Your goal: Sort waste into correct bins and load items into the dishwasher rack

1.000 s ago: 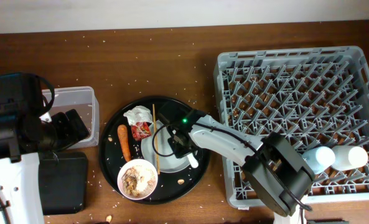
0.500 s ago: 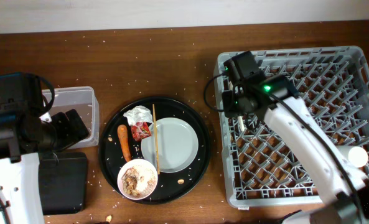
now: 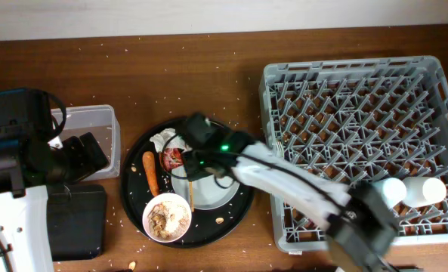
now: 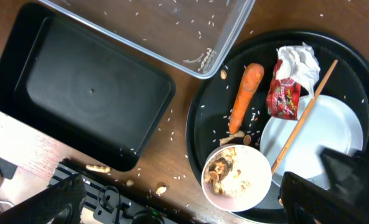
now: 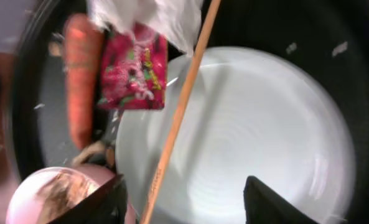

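My right gripper (image 3: 196, 153) hangs open over the round black tray (image 3: 227, 215). In the right wrist view its fingers straddle the wooden chopstick (image 5: 178, 118), which lies across the pale plate (image 5: 265, 124); the jaws are apart from it. Beside it lie the red wrapper (image 5: 131, 68), the carrot (image 5: 81, 81) and the white napkin (image 5: 153, 15). The bowl (image 3: 167, 217) holds food scraps. My left gripper (image 4: 184, 190) is open and empty, high above the black bin (image 4: 78, 99) and the clear tub (image 4: 172, 25). The grey dishwasher rack (image 3: 344, 68) stands at the right.
Two pale cups (image 3: 393, 190) (image 3: 426, 190) lie in the rack's near right part. Rice grains and crumbs litter the wooden table (image 3: 178, 68). The right arm stretches from the rack's near left corner across the round tray's right side.
The right arm went from the plate to the rack's left edge and came back over the tray. Its jaws, shut before, now stand open. The white spoon has left the plate.
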Controlling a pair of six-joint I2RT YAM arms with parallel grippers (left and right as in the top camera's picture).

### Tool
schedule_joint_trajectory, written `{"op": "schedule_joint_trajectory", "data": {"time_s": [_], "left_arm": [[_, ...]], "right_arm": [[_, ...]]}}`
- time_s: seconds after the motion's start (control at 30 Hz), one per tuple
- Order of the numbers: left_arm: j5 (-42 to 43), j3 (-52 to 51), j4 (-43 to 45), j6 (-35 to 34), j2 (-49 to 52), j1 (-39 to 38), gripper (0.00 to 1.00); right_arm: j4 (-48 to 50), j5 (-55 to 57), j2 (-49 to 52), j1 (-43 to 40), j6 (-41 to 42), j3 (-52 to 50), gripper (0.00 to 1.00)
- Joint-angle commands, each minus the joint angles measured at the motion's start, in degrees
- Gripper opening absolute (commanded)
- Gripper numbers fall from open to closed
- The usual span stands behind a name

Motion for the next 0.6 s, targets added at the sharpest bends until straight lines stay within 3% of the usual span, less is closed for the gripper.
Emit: {"op": "schedule_joint_trajectory", "data": {"time_s": [0.0,0.07,0.13,0.2,0.43,0.57], "left_arm": [[-0.44,0.57,-0.02,-0.33,-0.66,0.24,0.99],[-0.44,0.57,-0.02,-0.35,-0.66,0.24,0.99],[-0.46,0.57,0.0,-0.33,-0.66,0.24,0.99],[-0.46,0.57,-0.02,-0.35,-0.66,0.24,0.99],[-0.46,0.57,-0.02,-0.33,-0.66,0.24,0.99],[-0.44,0.57,-0.02,-0.33,-0.66,0.24,0.99]], "right_arm": [[5.33,-4.72,7.58,0.85,2.71,0.11,0.58],[5.64,-6.21,10.12,0.83,2.43,0.11,0.52],[5.03,-5.97,11.23,0.76,2.4,0.11,0.21],[3.56,-3.74,10.58,0.57,2.36,0.44,0.04],[-12.98,5.16,-7.41,-8.22,-4.83,7.32,0.04],[-23.61,8.46,-13.4,-20.96,-10.62,6.58,0.04]]}}
